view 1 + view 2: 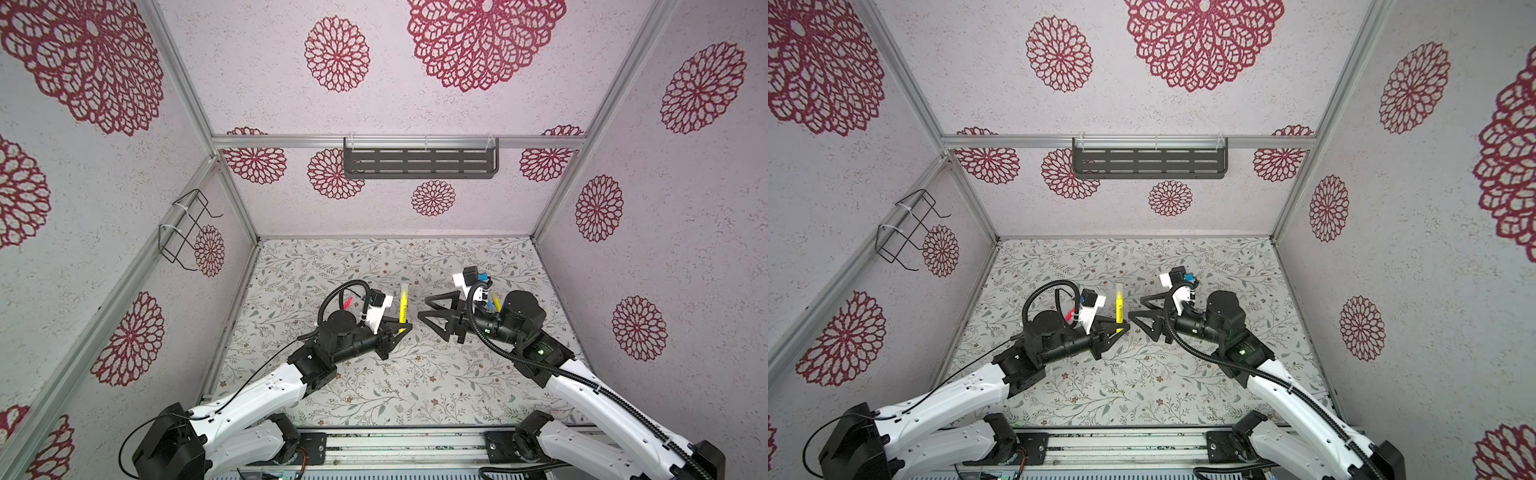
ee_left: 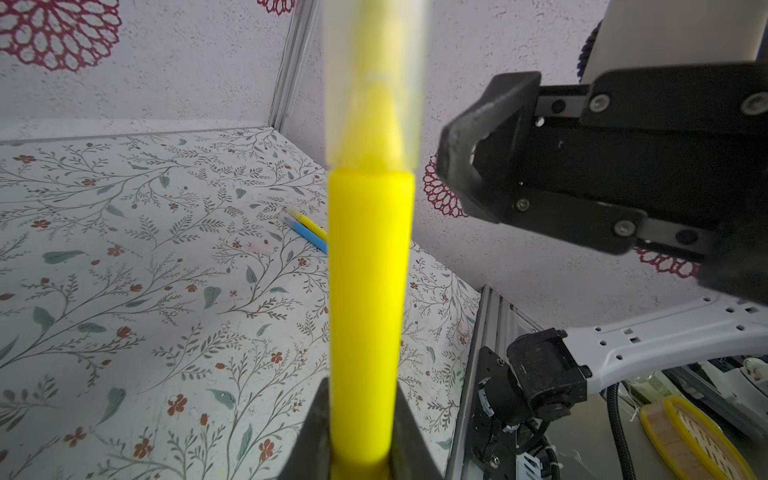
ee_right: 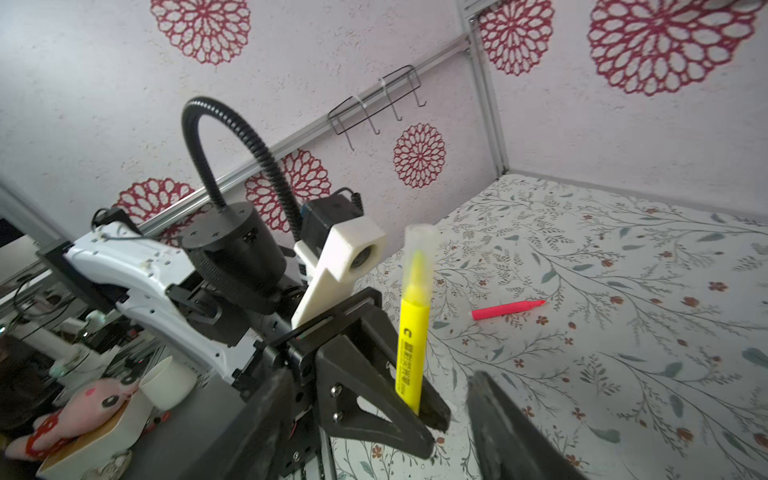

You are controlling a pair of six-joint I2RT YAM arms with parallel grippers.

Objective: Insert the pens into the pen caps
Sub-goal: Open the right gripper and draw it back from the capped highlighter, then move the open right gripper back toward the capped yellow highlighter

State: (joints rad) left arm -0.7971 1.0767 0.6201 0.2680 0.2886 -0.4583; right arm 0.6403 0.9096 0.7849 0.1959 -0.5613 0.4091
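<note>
clamping yellow pen [image 3: 409, 353], left fingers [image 3: 345, 365]; right fingers [image 3: 498, 428] apart; right wrist shows red pen [image 3: 507, 309].

table [image 1: 374, 395]: both arms reach in from near edge
left pincer [image 1: 401, 329]: mid table, left of centre
right pincer [image 1: 424, 309]: just right of left pincer, tips facing it, apart
held pen [image 1: 402, 309]: upright in left pincer
cap [image 1: 404, 288]: on held pen's top end
lone pen [image 3: 508, 309]: flat on table, left of held pen
pen pair [image 2: 307, 236]: side by side on table, right of right pincer
shelf [image 1: 419, 162]: far wall, centre
wire rack [image 1: 187, 228]: left wall
</note>
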